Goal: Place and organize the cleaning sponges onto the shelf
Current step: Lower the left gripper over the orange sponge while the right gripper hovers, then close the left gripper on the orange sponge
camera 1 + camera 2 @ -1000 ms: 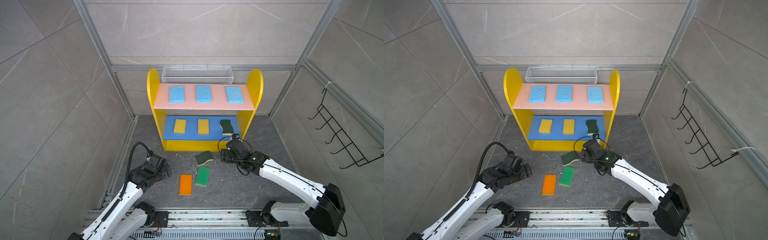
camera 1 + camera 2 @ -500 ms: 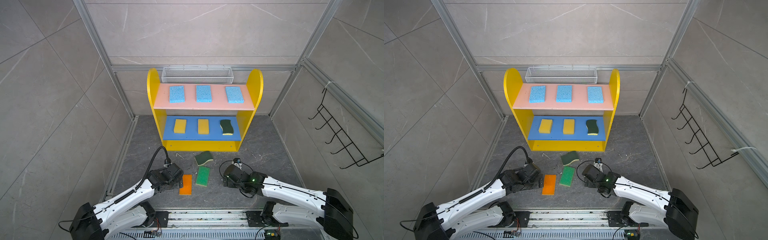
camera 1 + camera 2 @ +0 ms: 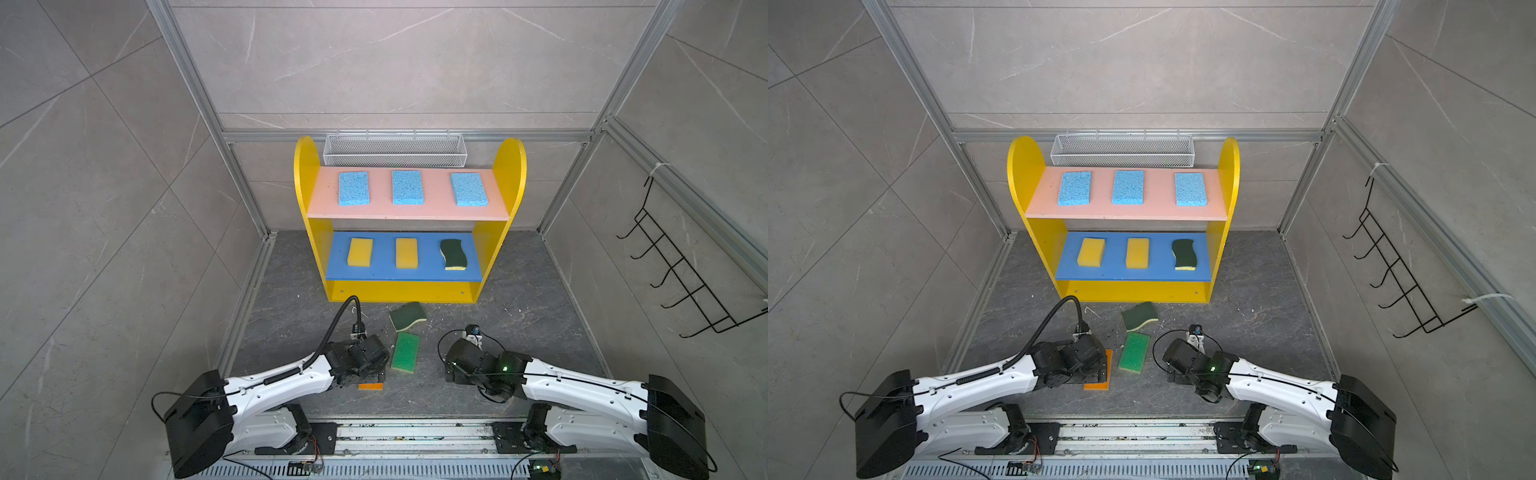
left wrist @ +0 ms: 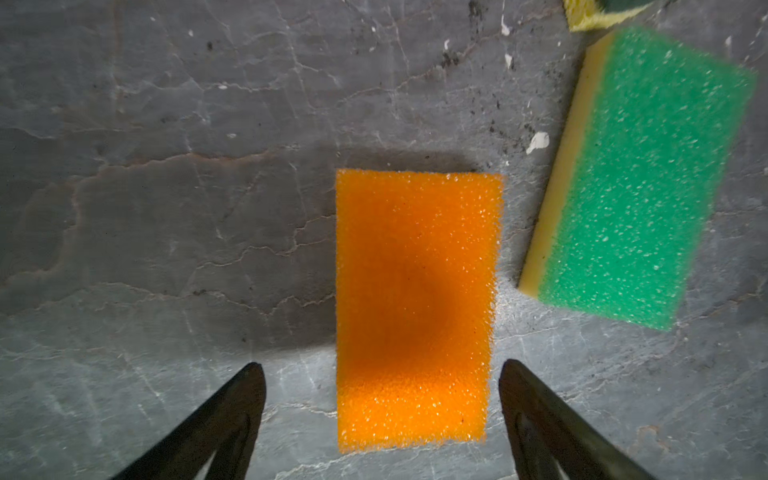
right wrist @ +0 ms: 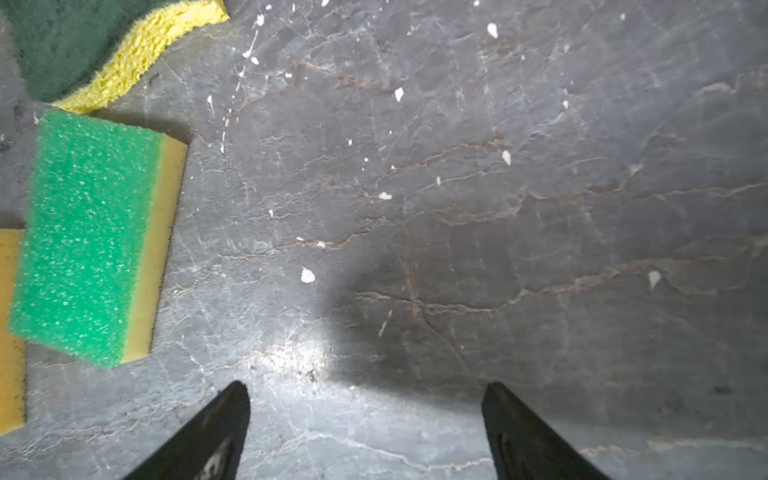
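The left claw (image 4: 380, 365) stands wide, its fingers on either side of the orange sponge (image 4: 415, 307) without touching it. The sponge lies flat on the desk (image 5: 457, 208), just beside the bright green sponge (image 4: 636, 174). The right claw (image 5: 365, 385) gapes wide over bare desk, holding nothing. A wavy dark-green sponge (image 3: 407, 316) lies before the shelf (image 3: 513, 166). On the shelf (pink board above, blue below) sit three light blue sponges (image 3: 353, 188), two yellow sponges (image 3: 360, 252) and another wavy one (image 3: 453, 253).
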